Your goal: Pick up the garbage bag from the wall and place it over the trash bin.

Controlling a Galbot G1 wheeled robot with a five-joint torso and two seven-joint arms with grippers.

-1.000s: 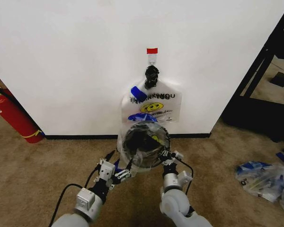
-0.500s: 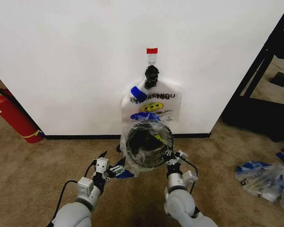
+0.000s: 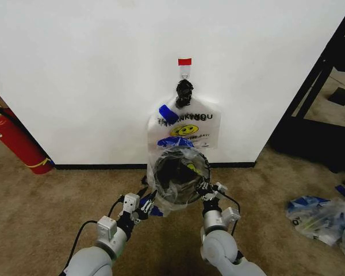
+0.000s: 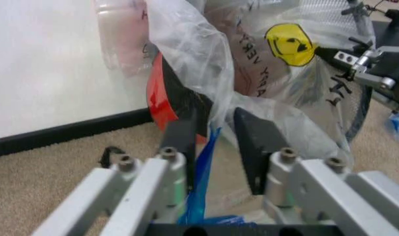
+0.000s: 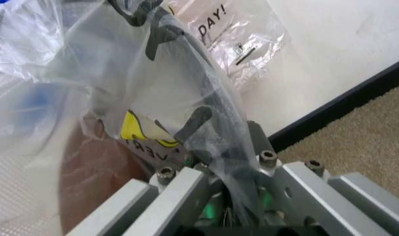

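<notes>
Your left gripper point(image 3: 145, 205) sits at the bin's lower-left side, jaws part-open w/ a fold of the garbage bag point(image 3: 171, 198) and a blue tape strip point(image 4: 203, 167) running between them; not clamped as far as the left wrist view shows. Right gripper point(image 3: 208, 191) is at the bin's right rim, pinched on clear film wrapped over the rim wire. The bag is draped over the trash bin point(image 3: 178, 175), which stands by the wall point(image 3: 92, 75) under the hook point(image 3: 184, 64).

To finish well: pull film down evenly both sides, keep it snug past the rim, no yanking; it's thin, will tear.

Hard to read: the bin's far edge, so coverage there is prob. ok but unconfirmed. The smiley bag point(image 3: 187, 127) behind muddles the layers.
</notes>
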